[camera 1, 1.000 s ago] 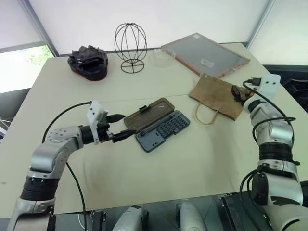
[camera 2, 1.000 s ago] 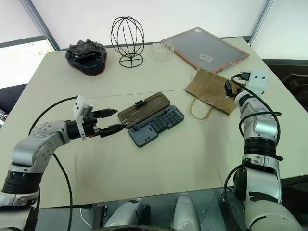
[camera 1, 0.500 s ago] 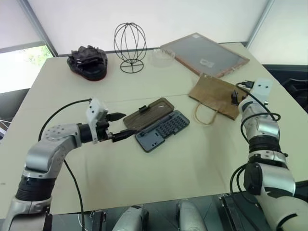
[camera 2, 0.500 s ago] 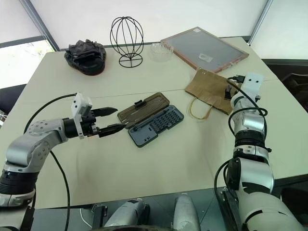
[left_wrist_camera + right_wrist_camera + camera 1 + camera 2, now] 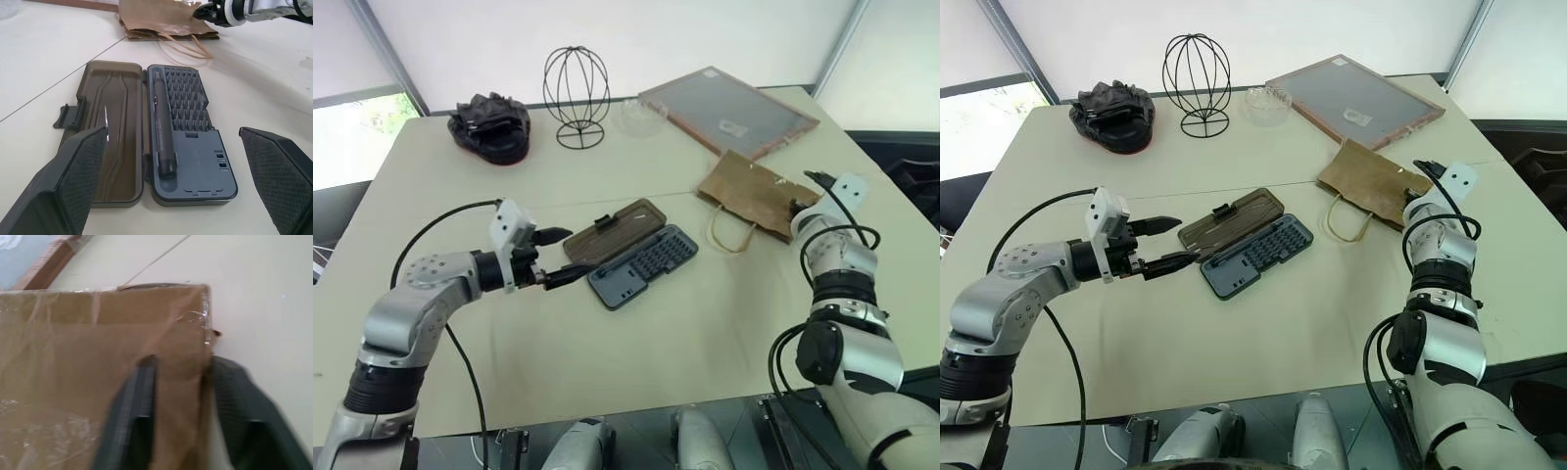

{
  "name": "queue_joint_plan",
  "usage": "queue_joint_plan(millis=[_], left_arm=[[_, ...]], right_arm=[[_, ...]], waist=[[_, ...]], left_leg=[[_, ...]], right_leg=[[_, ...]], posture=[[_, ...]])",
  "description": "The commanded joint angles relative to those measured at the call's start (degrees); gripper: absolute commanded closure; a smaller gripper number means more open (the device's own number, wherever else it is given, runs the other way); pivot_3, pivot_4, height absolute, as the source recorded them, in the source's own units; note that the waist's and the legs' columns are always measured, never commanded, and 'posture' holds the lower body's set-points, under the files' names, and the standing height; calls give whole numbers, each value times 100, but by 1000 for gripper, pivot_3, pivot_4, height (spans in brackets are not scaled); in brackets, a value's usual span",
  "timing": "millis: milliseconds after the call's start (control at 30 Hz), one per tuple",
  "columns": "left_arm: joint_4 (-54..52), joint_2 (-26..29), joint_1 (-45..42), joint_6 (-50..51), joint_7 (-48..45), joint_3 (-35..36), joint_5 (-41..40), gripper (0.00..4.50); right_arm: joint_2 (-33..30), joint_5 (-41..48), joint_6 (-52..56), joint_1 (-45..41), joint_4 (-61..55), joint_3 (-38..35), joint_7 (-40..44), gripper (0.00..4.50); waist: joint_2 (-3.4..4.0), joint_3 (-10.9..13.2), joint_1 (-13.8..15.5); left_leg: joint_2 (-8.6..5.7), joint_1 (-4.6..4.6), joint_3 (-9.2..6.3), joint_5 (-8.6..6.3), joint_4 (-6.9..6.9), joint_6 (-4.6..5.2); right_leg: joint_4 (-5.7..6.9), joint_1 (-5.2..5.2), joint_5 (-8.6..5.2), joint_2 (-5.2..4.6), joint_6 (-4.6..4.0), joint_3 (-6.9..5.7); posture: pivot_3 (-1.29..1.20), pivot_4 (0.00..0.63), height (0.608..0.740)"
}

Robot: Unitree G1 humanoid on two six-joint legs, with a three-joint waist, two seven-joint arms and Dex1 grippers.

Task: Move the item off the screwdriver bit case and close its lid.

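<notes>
My left end effector (image 5: 554, 258) hangs low over the desk (image 5: 656, 343) with its fingers (image 5: 73, 181) spread wide and nothing between them, forearm about level and pointing toward my right. Just past its fingertips the case (image 5: 641, 265) lies open flat: the blue-grey base on the side nearer me, with rows of bits and a driver handle (image 5: 161, 132) along the hinge, and the smoky lid (image 5: 612, 232) folded back beside it on the far side, its black latch tab at the outer edge. There is faint lettering on the handle and small marks on the base, too small for me to read.

My right arm is bent, with its forearm reaching out to the bag (image 5: 754, 192), which lies flat on the desk well clear of the case, twine handles (image 5: 729, 233) trailing toward it. My right end effector (image 5: 181, 396) is at the bag's near corner, one finger on top of the paper and one beside its edge, pinched close on that corner. A strip of clear tape runs along the bag's fold.

Beyond the bag lies a framed board (image 5: 729, 110) with a small pale label I cannot read. Farther off stand a wire dome (image 5: 577, 96), a clear dish (image 5: 1267, 101) and a black lump (image 5: 491, 125).
</notes>
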Motion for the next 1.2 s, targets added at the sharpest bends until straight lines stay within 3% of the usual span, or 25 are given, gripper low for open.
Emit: queue_joint_plan(millis=[33, 167, 233, 367, 500, 600, 767, 933, 1200], left_arm=[[-93, 42, -90, -73, -3, 97, -22, 0], [-90, 50, -49, -85, -11, 99, -18, 0], [-76, 53, -30, -88, -17, 101, -18, 0], [-15, 35, -44, -112, -49, 47, 3, 0], [93, 15, -127, -154, -98, -12, 39, 0], [205, 15, -212, -202, -178, -76, 76, 0], [305, 41, -249, -242, -284, -83, 121, 0], [341, 100, -239, -263, -408, -124, 181, 0], [271, 272, -462, -60, -587, -74, 62, 0]], right_arm=[[-1, 169, 99, -74, -255, -119, -44, 4445], [-106, -208, 42, 257, -1155, 548, 456, 4445], [-115, -257, 162, 566, -1960, 769, 637, 3960], [-86, -161, 653, 1071, -3173, 780, 629, 2114], [-128, -206, 796, 1306, -3642, 636, 544, 134], [-391, -373, 831, 1531, -3909, 638, 641, 53], [-1260, -973, 681, 2562, -5004, 1838, 1883, 53], [-1413, -1166, 686, 3248, -5466, 2070, 2299, 53], [-1208, -1691, 409, 3122, -4913, 2612, 2460, 53]], waist=[[0, 0, -36], [1, 1, -79], [2, 1, -82], [2, 1, -58], [2, 1, -47], [2, 1, -32], [3, 1, -29], [3, 1, -49], [2, 1, 57]], left_leg=[[0, 0, 0, 0, -1, 0], [2, 1, -2, 0, -8, 0], [2, 1, -1, 0, -9, 0], [2, 0, -3, 0, -6, 0], [1, 1, -5, 0, -4, 0], [1, 0, -5, 0, -5, 0], [-1, 1, -2, 0, -6, 0], [4, 3, 5, 0, -6, 0], [2, 3, 10, 0, 0, 0]], right_leg=[[0, 0, 0, 0, 0, 0], [1, -3, 0, 0, 0, 0], [3, -5, 0, 0, 0, 1], [4, -6, 0, 1, 0, 1], [4, -3, 0, 2, 0, 0], [3, -3, 0, 2, 0, 0], [3, -5, 0, 1, 0, 0], [3, -4, 0, 1, 0, 3], [0, -2, 0, 1, 0, 4]], posture=[[0, 150, 740], [0, 150, 740], [0, 150, 740], [0, 150, 740], [0, 150, 740], [0, 150, 740], [0, 150, 740], [0, 150, 740], [0, 150, 740]])
